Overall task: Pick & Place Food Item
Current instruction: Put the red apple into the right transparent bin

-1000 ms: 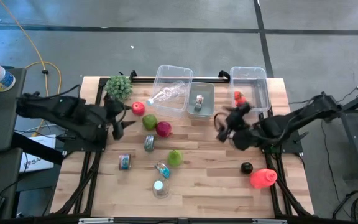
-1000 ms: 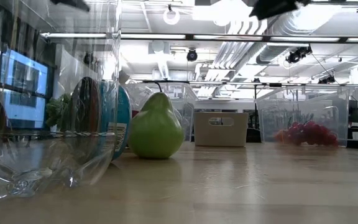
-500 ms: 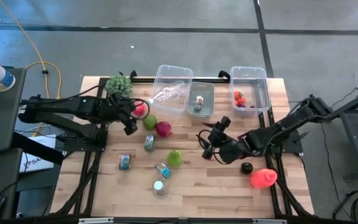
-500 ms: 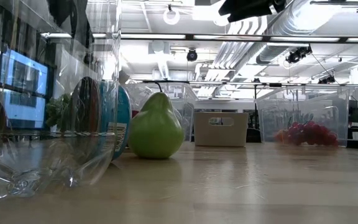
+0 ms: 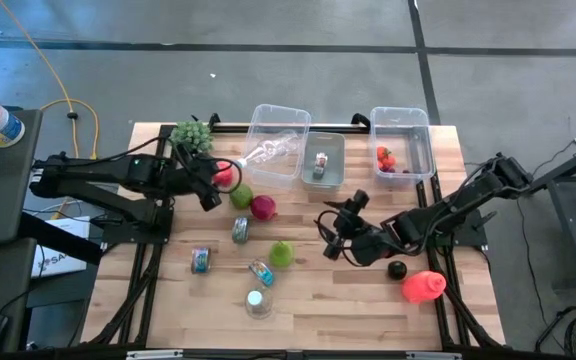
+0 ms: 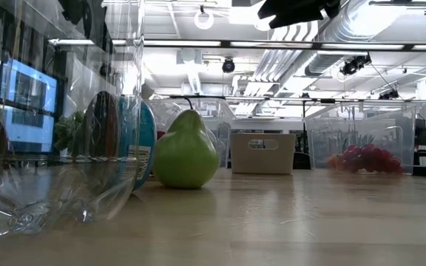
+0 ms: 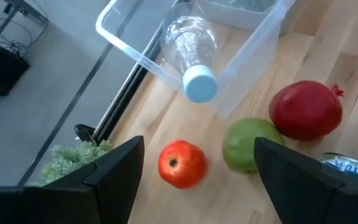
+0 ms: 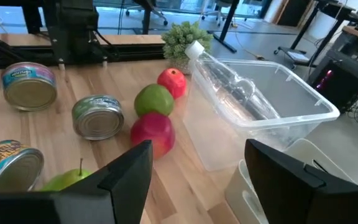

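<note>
Left gripper (image 5: 211, 190): fingers (image 7: 114, 171) spread apart, holding nothing, hovering over the table's (image 5: 348, 300) left rear part. Directly ahead between the fingers, the red tomato-like fruit (image 7: 181, 163), apart from them and lying on the wood. Just beside it the green apple (image 7: 248, 144), then the pomegranate (image 7: 306, 109). Farther on, the clear bin (image 7: 229, 62) with a clear plastic bottle (image 7: 191, 53) tipped over its rim, blue cap pointing out. Green leafy bunch (image 7: 76, 158) off to one side near the table edge.

Right gripper (image 5: 334, 232): fingers (image 8: 126, 171) also parted, empty, above the table's middle, aimed toward the left arm. Nearest, a green pear (image 8: 67, 180) and a printed can (image 8: 8, 163); beyond, two more tins (image 8: 97, 116) lying on their sides, label text too small to read. Behind, a small grey bin (image 5: 322, 160) and a second clear bin (image 5: 418, 130) holding red fruit (image 5: 385, 158).

Near the right front: a black round item (image 5: 397, 269) and a red bottle-shaped object (image 5: 423, 286).
</note>
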You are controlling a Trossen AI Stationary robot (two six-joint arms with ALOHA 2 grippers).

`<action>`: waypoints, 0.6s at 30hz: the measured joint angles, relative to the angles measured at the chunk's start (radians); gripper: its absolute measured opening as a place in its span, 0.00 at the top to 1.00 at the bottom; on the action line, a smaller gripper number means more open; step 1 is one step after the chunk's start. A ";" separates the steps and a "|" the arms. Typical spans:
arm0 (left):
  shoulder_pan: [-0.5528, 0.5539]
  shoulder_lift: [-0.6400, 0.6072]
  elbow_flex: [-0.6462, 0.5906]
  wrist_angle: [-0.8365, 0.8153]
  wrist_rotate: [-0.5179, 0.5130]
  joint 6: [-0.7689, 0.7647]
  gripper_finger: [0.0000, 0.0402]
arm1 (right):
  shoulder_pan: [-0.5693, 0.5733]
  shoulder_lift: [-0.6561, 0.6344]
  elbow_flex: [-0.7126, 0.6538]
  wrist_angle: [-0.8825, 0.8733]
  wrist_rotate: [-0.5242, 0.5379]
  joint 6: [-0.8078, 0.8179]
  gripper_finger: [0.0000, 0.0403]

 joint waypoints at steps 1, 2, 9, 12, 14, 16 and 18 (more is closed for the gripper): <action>0.000 0.000 0.000 0.000 -0.019 0.000 0.27 | 0.000 0.000 0.000 0.000 -0.015 0.000 0.39; 0.000 -0.002 0.000 0.001 -0.042 0.000 0.27 | 0.000 0.000 0.000 0.000 -0.026 0.000 0.39; 0.000 -0.003 0.000 -0.011 -0.068 0.078 0.27 | 0.000 0.000 0.000 -0.016 -0.059 -0.009 0.39; 0.000 -0.003 0.000 -0.012 -0.111 0.058 0.27 | 0.000 0.000 0.000 -0.025 -0.050 -0.024 0.39; 0.000 -0.003 0.000 -0.018 -0.135 0.053 0.27 | 0.000 0.000 0.000 -0.029 -0.050 -0.026 0.39; 0.000 -0.003 0.000 -0.017 -0.140 0.052 0.27 | 0.000 0.000 0.001 -0.042 -0.056 -0.026 0.39; 0.000 -0.003 0.000 -0.019 -0.127 0.050 0.27 | 0.000 0.000 0.001 -0.061 -0.060 -0.023 0.39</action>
